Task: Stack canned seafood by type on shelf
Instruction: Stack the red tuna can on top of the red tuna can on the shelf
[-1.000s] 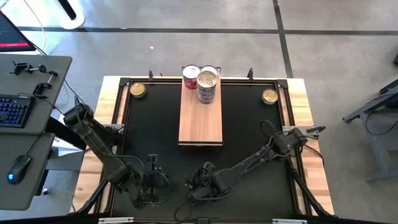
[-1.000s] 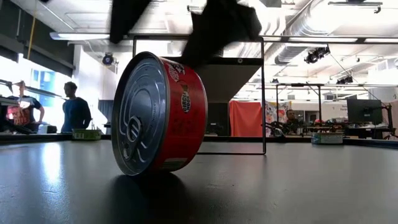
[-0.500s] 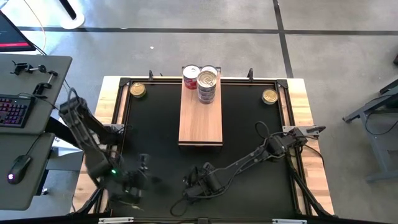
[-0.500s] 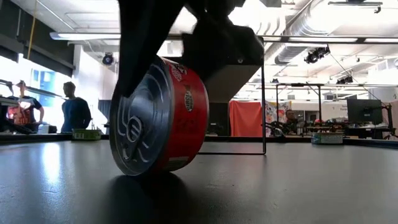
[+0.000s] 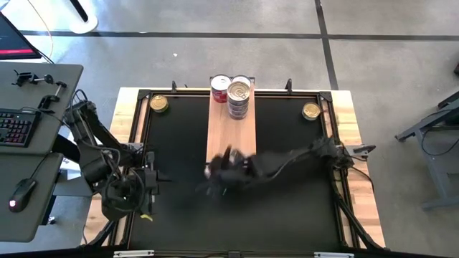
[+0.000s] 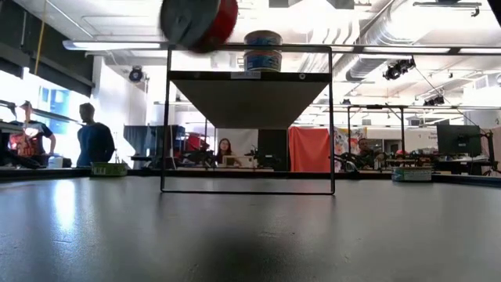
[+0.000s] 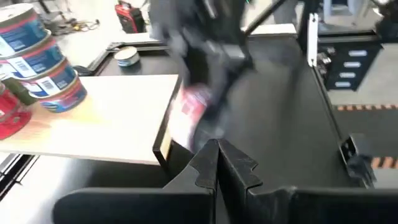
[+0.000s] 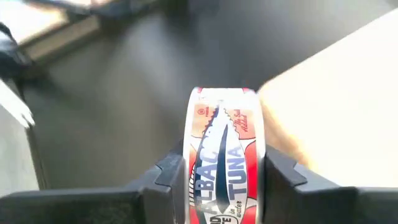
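A red-labelled tuna can (image 8: 225,168) hangs in my right gripper (image 5: 219,176), which is shut on it just above the near end of the light-wood shelf (image 5: 231,140). The low view shows this can (image 6: 200,19) high above the mat. At the shelf's far end a red can (image 5: 220,89) stands beside a stack of blue-labelled cans (image 5: 239,97). My left gripper (image 5: 150,180) is shut and holds nothing, off over the mat's left side. My right gripper pinches the can between its two fingers (image 8: 166,177), one on each flat end, with the label wall (image 8: 214,134) facing the wrist. The fingers slant down from the table's right side. The can stands on edge, lifted clear of the mat and the shelf.
Two loose gold-lidded cans lie in the mat's far corners, one at the left (image 5: 158,104) and one at the right (image 5: 310,111). A desk with a keyboard (image 5: 16,127) stands beyond the table's left edge. People show in the room behind the table.
My right gripper has taken hold of the red can, which stood tilted on its rim on the mat, and lifted it up and toward the shelf's near end. My left gripper has risen and drawn back toward the table's left edge.
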